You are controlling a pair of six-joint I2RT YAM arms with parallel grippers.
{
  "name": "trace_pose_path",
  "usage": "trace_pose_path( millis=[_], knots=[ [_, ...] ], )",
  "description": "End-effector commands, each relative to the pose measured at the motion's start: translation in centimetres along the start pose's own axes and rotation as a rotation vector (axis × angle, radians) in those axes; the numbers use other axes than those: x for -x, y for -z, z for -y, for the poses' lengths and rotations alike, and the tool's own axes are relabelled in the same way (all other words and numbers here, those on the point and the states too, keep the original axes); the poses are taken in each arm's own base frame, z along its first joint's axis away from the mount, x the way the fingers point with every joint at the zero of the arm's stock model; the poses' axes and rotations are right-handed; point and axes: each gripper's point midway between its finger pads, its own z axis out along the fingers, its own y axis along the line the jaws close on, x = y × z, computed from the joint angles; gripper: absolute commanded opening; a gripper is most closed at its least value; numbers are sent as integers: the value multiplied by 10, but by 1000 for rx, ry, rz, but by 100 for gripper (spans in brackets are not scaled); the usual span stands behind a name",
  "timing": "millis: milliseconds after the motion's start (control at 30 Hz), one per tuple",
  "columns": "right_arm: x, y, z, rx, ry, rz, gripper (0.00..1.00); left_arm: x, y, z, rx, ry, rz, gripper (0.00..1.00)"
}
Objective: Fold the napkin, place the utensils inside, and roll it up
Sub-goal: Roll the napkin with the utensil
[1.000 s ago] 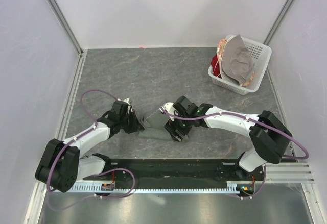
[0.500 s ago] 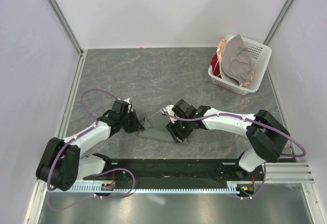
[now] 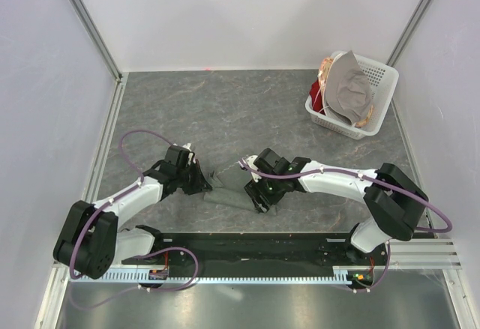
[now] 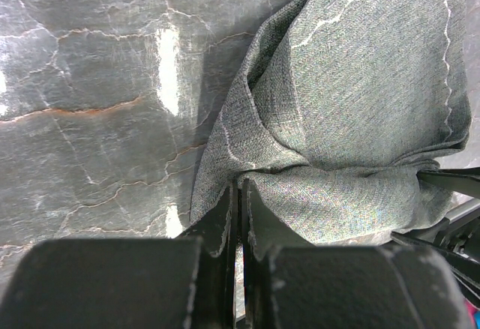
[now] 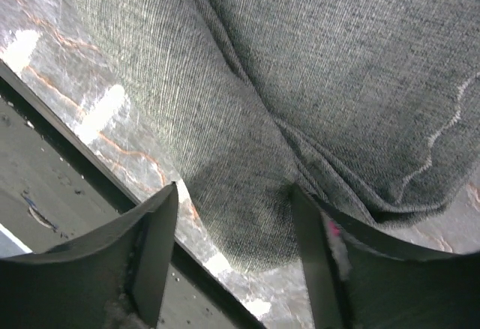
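Top external: napkin [image 3: 227, 195] is a short bundle on the table [image 3: 225, 112] close to the near edge. Its long axis runs left-right across the gap between both arms. At its left end the left fingers [image 4: 219, 228] are closed, pinching cloth. At its right end the right fingers [image 5: 155, 250] are apart, straddling the bundle with cloth between them, not clamped. No spoon visible; can't tell if it's inside. My read: right arm is better set for the next roll. Basket [image 3: 373, 97] sits well apart, far right.
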Motion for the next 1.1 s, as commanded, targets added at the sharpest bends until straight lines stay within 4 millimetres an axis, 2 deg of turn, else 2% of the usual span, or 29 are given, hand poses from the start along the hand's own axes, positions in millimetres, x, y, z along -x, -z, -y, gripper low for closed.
trace_pose_path(
  millis=[0,67,167,300,467,700,900,1067],
  knots=[
    [-3,19,4,-53,-2,-30,72,9,1,2,9,-39,12,2],
    [8,30,3,-69,28,1,76,10,2,4,4,-44,10,2],
    [39,49,-5,-93,85,103,80,9,1,5,8,-47,-7,2],
    [63,54,-19,-105,187,192,84,8,0,5,9,-46,-27,2],
    [72,34,-21,-148,272,201,86,9,0,7,6,-48,-34,2],
    [79,1,-46,-35,327,213,82,10,-2,9,6,-51,-47,2],
    [73,-20,-47,-10,328,193,78,11,-3,10,5,-55,-53,2],
    [58,-36,-42,3,350,139,71,13,-2,12,-2,-57,-47,2]
  ],
)
